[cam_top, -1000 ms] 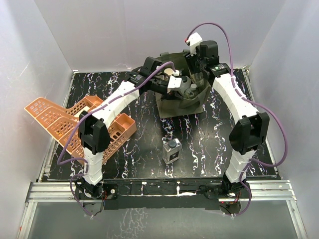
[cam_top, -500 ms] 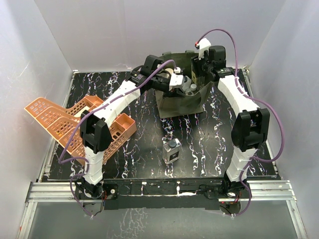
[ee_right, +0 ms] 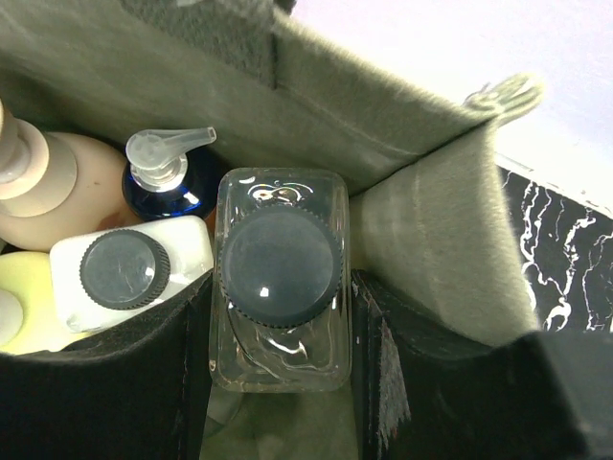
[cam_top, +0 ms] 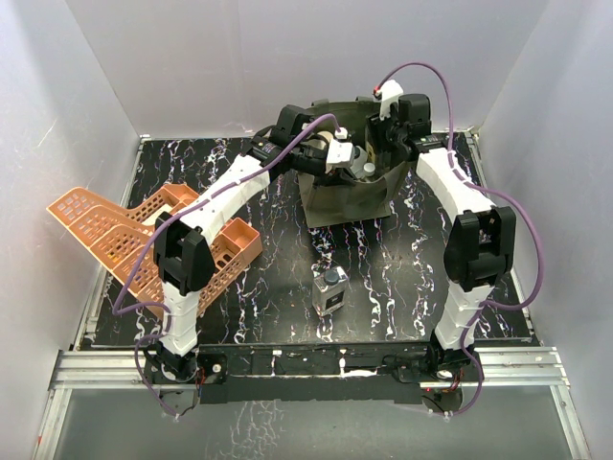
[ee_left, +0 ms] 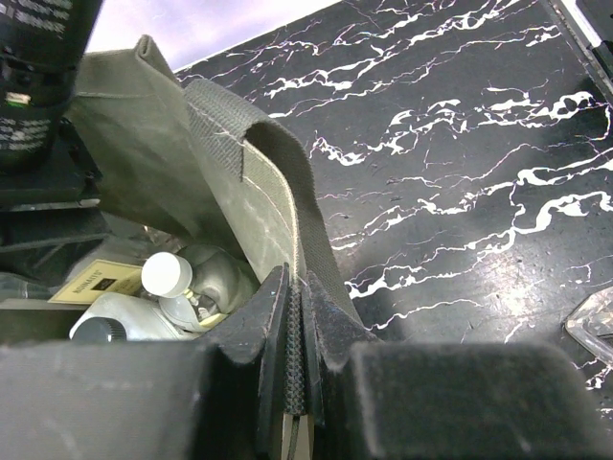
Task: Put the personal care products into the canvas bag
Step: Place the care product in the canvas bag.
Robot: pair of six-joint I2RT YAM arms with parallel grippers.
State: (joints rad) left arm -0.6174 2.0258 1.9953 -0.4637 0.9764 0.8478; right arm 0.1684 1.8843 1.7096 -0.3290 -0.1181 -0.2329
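Black marbled table (cam_top: pixel 412 259) and its load.
Canvas bag (cam_top: pixel 350 203) beneath the left gripper (ee_left: pixel 295 281); square clear bottle (cam_top: pixel 330 290) well nearer the bases; orange baskets (cam_top: pixel 115 230) far off to its left.

Olive canvas bag (cam_top: pixel 345 199), white-veined black table (cam_top: pixel 407 264)

This is a robotics lab test cell, not a lived-in room. Plain white panels (cam_top: pixel 96 77) box in the back and both sides of a black, white-veined surface (cam_top: pixel 383 259). An aluminium rail frame (cam_top: pixel 316 369) runs along the near edge. The left arm (cam_top: pixel 206 216) and the right arm (cam_top: pixel 460 206), both white and black, are bolted to it. Loose purple cables (cam_top: pixel 522 240) loop along the arms.
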